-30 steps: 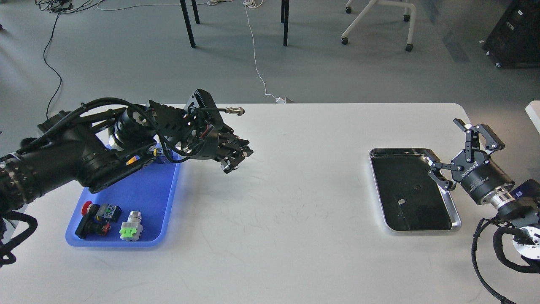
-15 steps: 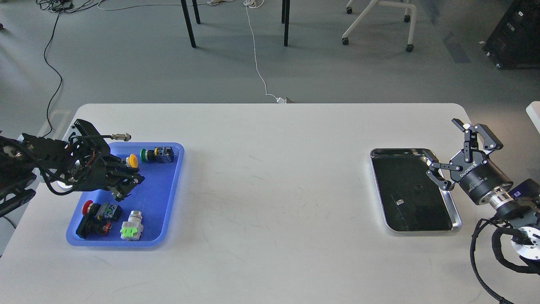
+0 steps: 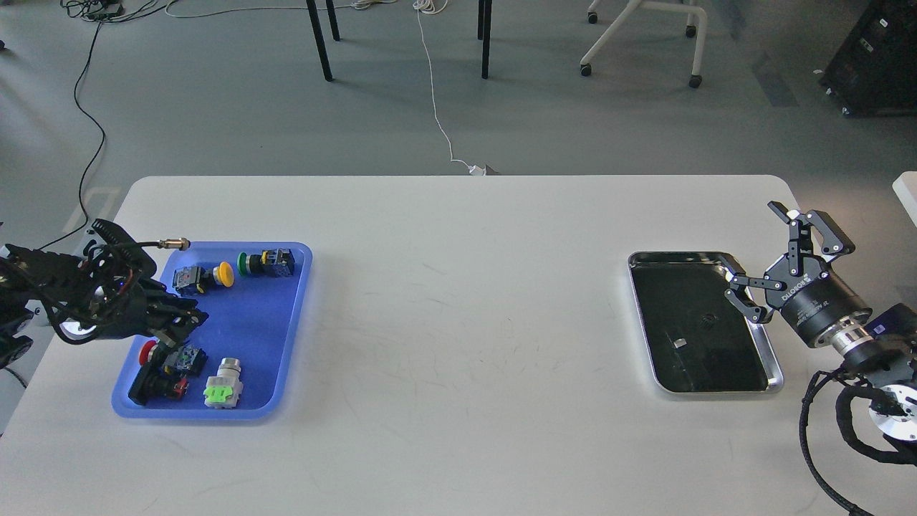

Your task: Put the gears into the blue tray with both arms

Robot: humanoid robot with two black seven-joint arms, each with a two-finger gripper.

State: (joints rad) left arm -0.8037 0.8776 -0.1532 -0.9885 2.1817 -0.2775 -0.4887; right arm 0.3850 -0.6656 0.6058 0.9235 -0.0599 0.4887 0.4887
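Observation:
The blue tray [image 3: 261,337] lies at the table's left end with several colourful push-button switches [image 3: 266,262] in it. My left gripper [image 3: 180,322] hangs low over the tray's left side, just above the red switch [image 3: 148,351]; it is dark and its fingers cannot be told apart. One tiny dark gear [image 3: 708,320] rests in the steel tray [image 3: 772,373] on the right. My right gripper [image 3: 761,252] stands open over that tray's right rim, holding nothing. I can make out no gear in the blue tray.
A small pale reflection [image 3: 680,342] also shows in the steel tray. A cable with a metal plug [image 3: 175,244] sticks out from my left wrist over the blue tray's far rim. The wide white table [image 3: 466,322] lies between the two trays.
My left arm has swung from the table's middle-left back over the blue tray and drawn toward the left edge. The right gripper has hardly moved.

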